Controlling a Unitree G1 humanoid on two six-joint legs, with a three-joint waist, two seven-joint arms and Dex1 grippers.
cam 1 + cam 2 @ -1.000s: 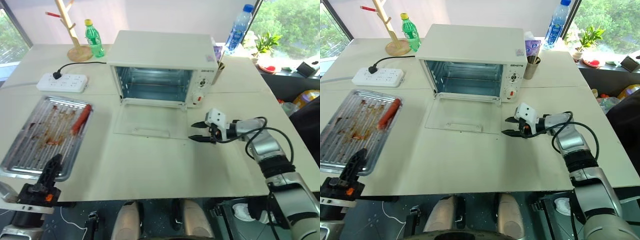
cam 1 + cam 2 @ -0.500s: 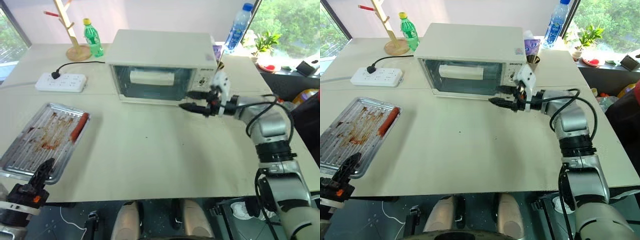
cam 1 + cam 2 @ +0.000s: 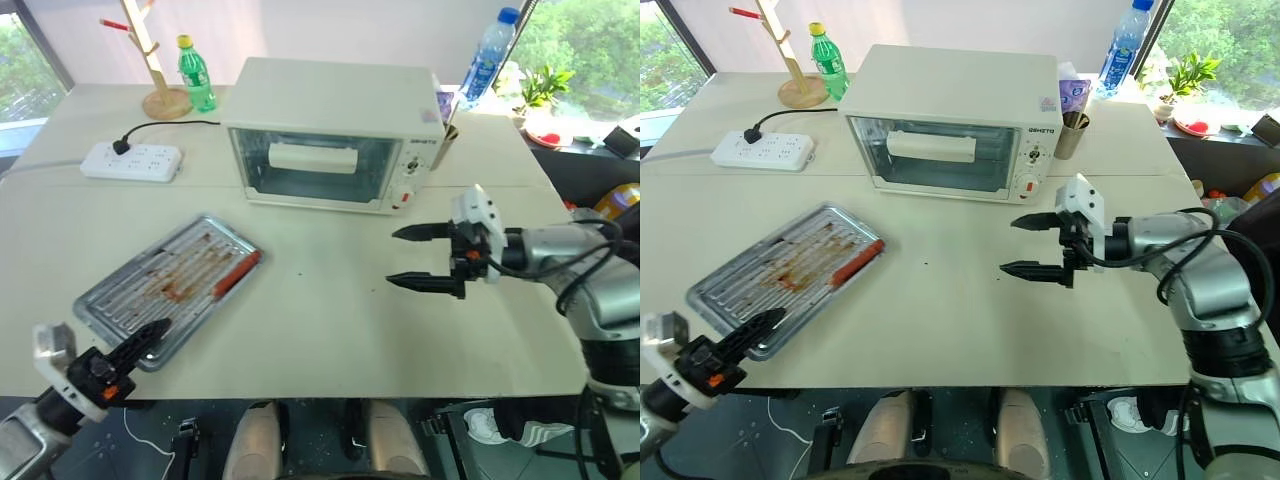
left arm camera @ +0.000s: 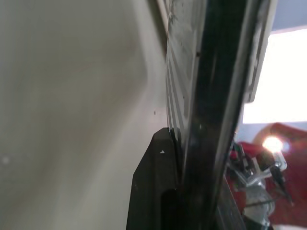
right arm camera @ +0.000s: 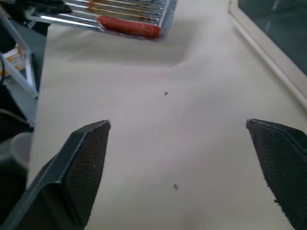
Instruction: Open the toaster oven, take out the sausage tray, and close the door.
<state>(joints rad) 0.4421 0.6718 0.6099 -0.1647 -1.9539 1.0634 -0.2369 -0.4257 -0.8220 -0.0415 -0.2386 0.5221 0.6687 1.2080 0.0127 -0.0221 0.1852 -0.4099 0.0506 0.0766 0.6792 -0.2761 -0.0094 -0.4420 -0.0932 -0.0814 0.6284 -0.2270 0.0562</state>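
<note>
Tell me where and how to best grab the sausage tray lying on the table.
Grip the sausage tray by its raised rim at the near corner, coming in level from the table's front edge. It is shallow and lies flat, so only the thin rim offers a pinch. The left gripper is already shut on that corner. Avoid the long side where the sausage lies.

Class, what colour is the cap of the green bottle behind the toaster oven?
Yellow; the green bottle shows best in the left eye view.

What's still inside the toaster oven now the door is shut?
Through the glass of the door the toaster oven shows wire rack rails and no tray. The handle covers part of the interior. The sausage tray lies on the table.
</note>
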